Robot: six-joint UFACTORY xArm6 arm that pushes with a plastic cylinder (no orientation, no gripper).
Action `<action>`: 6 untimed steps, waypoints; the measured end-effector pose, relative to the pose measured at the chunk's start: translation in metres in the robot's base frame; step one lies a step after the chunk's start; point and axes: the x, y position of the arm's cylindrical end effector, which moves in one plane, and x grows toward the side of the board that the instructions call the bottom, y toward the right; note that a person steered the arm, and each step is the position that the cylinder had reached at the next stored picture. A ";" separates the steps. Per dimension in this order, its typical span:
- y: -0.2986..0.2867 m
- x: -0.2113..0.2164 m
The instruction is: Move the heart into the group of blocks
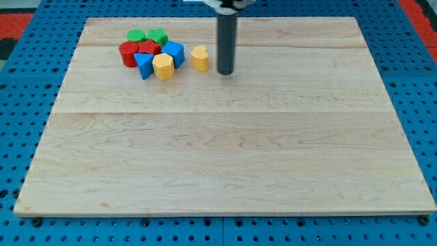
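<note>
Yellow heart-shaped block (199, 58) lies in the upper left of the frame on the pale wooden board (225, 150), just right of the cluster: red cylinder (128, 53), two green blocks (146, 35), blue blocks (173, 52), yellow hexagonal block (163, 66). My tip (225, 72) stands just right of the heart, apparently not touching. I have no jaws; nothing is gripped.

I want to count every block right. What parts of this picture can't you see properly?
- Arm above the rod: cut off by the view's top edge. My tip shows, right of the yellow heart.
- Red blocks: partly hidden by the blue blocks and yellow hexagon in front; shapes unclear.
- Green blocks: behind the pile, shapes uncertain.
</note>
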 end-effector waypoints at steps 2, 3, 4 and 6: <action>-0.005 -0.056; 0.055 -0.047; 0.072 0.032; 0.015 0.004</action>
